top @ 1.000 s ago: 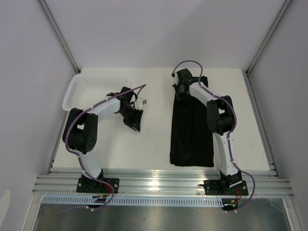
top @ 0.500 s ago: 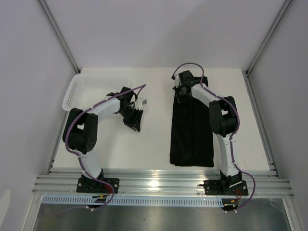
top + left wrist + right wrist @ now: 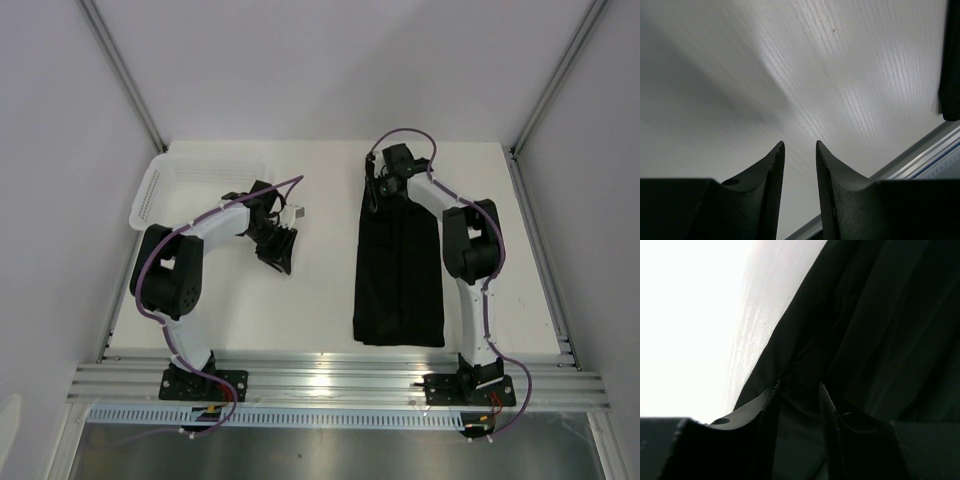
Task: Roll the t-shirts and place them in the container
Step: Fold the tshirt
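Overhead, the black t-shirt (image 3: 400, 280) lies folded into a long strip on the table (image 3: 320, 300), right of centre. The right gripper (image 3: 376, 188) sits at the strip's far end, having shifted slightly since a second ago. The left gripper (image 3: 280, 255) has not moved; it hangs over bare table near the white mesh basket (image 3: 160, 185).

From the left wrist, the left gripper (image 3: 800, 150) shows a narrow gap with nothing in it.

From the right wrist, the right gripper (image 3: 799, 390), shut a moment ago, now has its jaws slightly apart over the t-shirt's (image 3: 880, 315) folds by its edge. It looks like a release. No roll is started, so the far end probably needs regripping.
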